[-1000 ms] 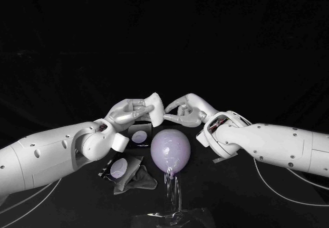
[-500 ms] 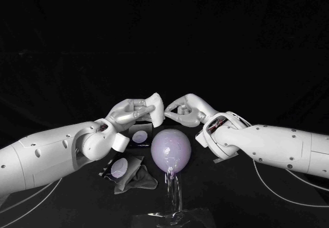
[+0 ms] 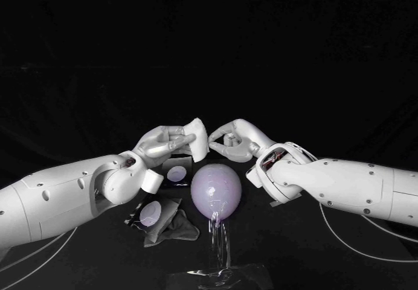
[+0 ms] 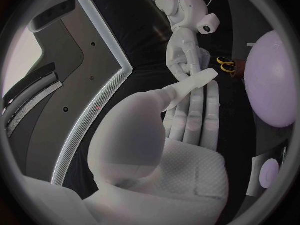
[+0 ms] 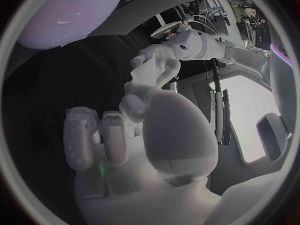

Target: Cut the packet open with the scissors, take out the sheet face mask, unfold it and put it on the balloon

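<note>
Our left hand [image 3: 163, 145] is gripping the folded mask [image 3: 199, 136] near the balloon [image 3: 217, 192], ready for unfolding. Our right hand [image 3: 234, 142] is curling its fingers alongside; whether it grips, we cannot tell.

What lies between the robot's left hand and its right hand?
In the head view, the folded white sheet mask lies there, held by the left hand. The right hand is close beside its other edge; whether it touches cannot be told.

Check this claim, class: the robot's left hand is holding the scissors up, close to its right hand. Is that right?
Wrong in one respect: the left hand holds a folded white mask, not the scissors, which lie apart from it in the left wrist view. The hand is indeed raised close to the right hand, as the head view shows.
</note>
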